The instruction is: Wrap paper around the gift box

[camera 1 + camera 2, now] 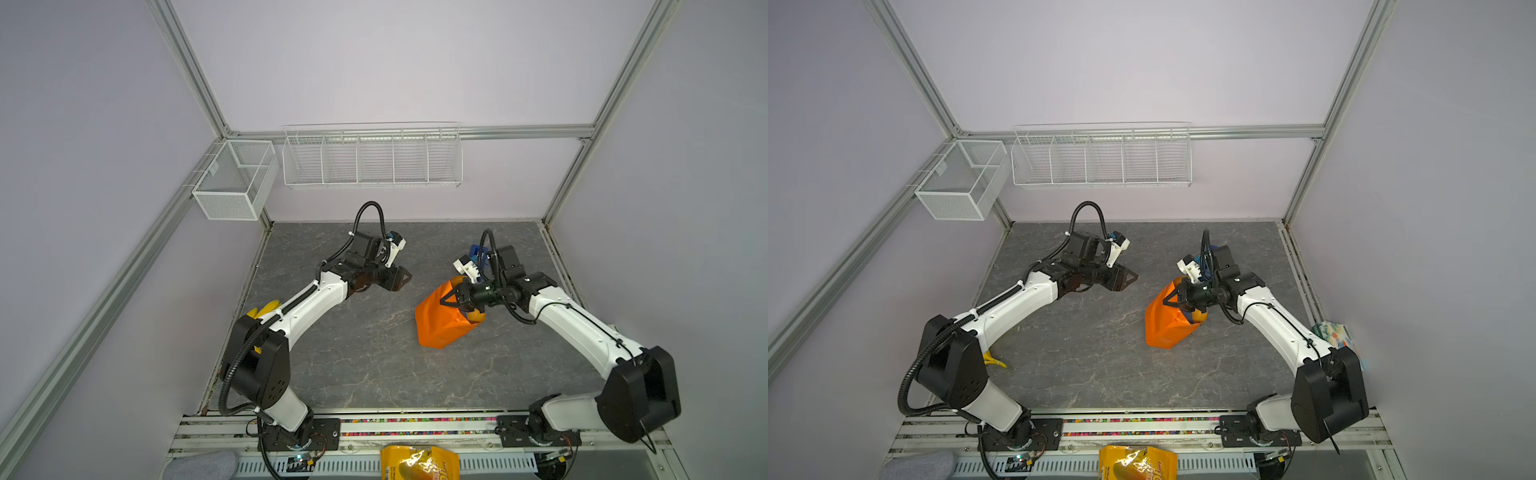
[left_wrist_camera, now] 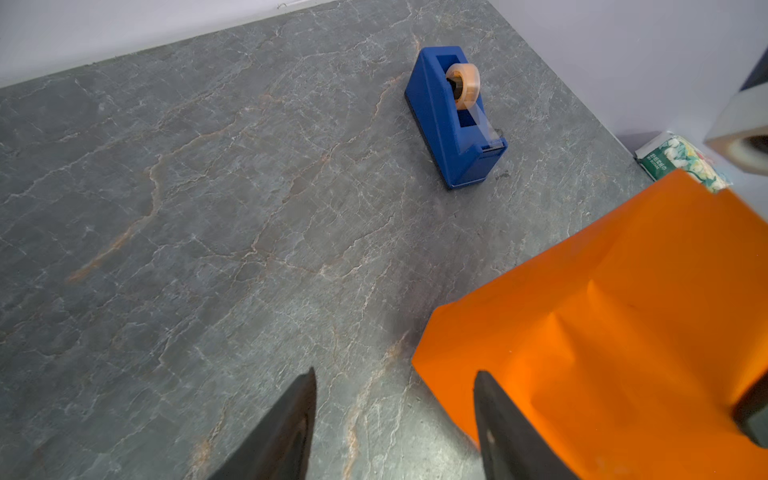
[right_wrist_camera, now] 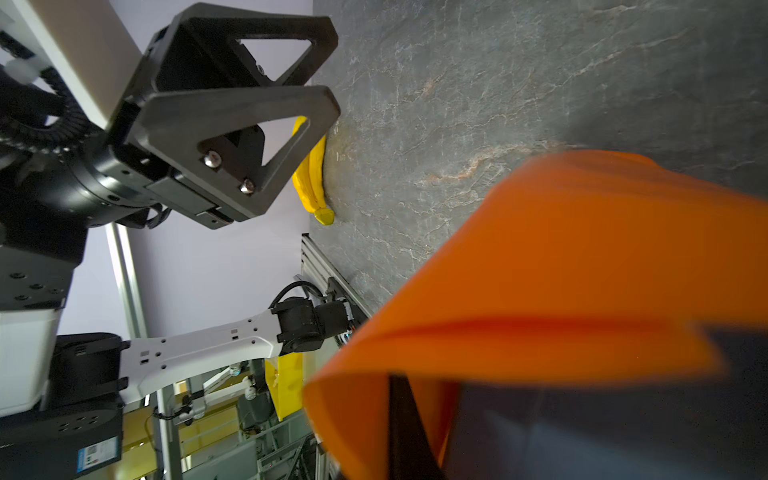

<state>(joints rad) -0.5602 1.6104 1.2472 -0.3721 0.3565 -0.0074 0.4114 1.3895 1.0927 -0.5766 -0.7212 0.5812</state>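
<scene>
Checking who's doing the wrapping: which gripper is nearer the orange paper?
Right. The right gripper is shut on the orange paper at its top edge; the left gripper hovers open, apart from it across bare table.

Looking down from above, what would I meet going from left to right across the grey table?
In a top view: bananas → left gripper → paper → blue tape dispenser.
</scene>
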